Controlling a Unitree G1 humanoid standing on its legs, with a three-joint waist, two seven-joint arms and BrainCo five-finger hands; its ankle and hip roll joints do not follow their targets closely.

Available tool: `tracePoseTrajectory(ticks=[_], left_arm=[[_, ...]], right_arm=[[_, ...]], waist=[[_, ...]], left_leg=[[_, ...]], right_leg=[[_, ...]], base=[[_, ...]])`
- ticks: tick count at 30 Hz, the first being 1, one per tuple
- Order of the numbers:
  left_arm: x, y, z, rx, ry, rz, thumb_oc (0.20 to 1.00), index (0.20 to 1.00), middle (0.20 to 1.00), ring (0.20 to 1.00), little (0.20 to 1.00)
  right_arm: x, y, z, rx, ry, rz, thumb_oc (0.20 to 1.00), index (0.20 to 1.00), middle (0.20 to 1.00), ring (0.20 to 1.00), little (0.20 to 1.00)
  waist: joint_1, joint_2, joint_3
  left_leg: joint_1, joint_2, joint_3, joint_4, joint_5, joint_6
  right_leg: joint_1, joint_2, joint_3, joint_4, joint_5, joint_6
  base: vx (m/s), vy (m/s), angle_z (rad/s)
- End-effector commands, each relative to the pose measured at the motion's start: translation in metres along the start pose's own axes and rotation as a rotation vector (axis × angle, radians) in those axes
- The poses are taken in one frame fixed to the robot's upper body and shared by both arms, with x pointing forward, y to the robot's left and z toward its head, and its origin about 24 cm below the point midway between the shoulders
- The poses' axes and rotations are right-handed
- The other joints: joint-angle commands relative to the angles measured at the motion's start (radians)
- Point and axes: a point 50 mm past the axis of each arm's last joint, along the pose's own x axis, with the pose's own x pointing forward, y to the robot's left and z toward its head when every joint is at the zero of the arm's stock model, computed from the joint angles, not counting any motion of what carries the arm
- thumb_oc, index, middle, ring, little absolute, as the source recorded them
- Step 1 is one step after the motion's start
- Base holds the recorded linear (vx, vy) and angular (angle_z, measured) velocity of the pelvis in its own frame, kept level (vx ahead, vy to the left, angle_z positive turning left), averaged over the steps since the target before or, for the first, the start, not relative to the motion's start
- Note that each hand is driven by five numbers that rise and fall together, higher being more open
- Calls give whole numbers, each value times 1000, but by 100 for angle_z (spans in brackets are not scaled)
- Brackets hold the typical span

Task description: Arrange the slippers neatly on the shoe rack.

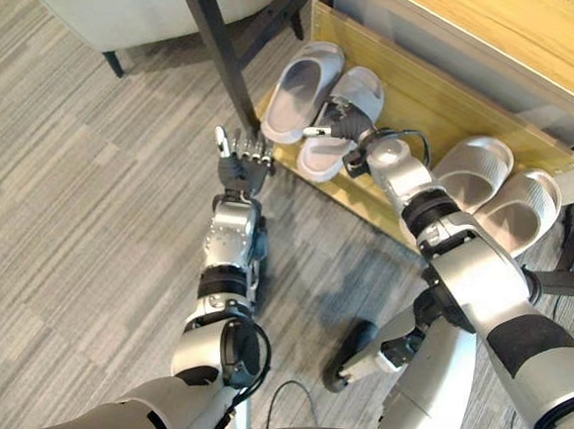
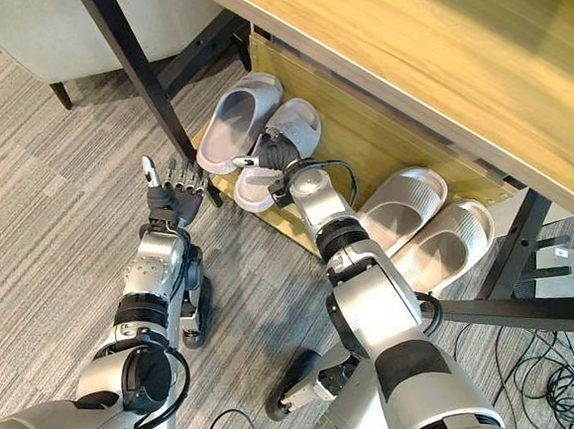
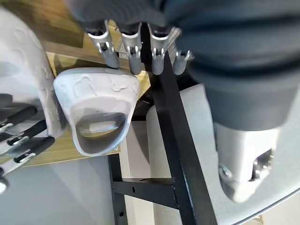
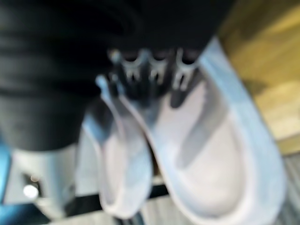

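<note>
The right hand [image 1: 342, 122] is open over a slipper [image 1: 342, 119] at its strap, heel overhanging the rack [image 1: 444, 113] edge beside its mate [image 1: 299, 88]. It looks light, soft foam, best held at the strap. The left hand [image 1: 242, 158] hovers nearby, fingers straight.

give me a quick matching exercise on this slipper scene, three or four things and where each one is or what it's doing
Things:
1. left hand
2. right hand
3. beige slippers
4. black leg

Places or states:
a. over a grey slipper on the rack
b. standing on the floor at the rack's left end
c. side by side on the rack's right part
d. open, fingers straight, over the floor by the black leg

Pairs: 1-d, 2-a, 3-c, 4-b
</note>
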Motion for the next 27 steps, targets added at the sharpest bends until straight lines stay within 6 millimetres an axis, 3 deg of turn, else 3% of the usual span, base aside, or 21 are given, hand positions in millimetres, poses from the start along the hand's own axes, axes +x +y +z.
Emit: tracePoseTrajectory(ticks=[1, 11, 27], left_arm=[[-52, 75, -34, -20, 108, 213, 1000, 1000, 1000, 1000, 1000], [-55, 79, -37, -6, 128, 221, 1000, 1000, 1000, 1000, 1000], [-58, 81, -44, -30, 201, 169, 1000, 1000, 1000, 1000, 1000]], right_arm=[[-5, -26, 76, -113, -244, -76, 1000, 1000, 1000, 1000, 1000], [-8, -11, 76, -239, -277, -71, 1000, 1000, 1000, 1000, 1000], [-26, 8, 109, -564, -504, -202, 1000, 1000, 1000, 1000, 1000]], waist=[[-31, -21, 110], [-55, -17, 104], [-92, 3, 67]], left_leg=[[97, 39, -160, -125, -48, -97], [97, 47, -165, -122, -52, -98], [97, 60, -176, -120, -53, -102]], right_leg=[[130, 3, 53, 205, 46, 57], [129, 7, 49, 207, 45, 53], [146, 14, 39, 211, 27, 47]], base=[[0, 0, 0], [0, 0, 0], [-14, -2, -3]])
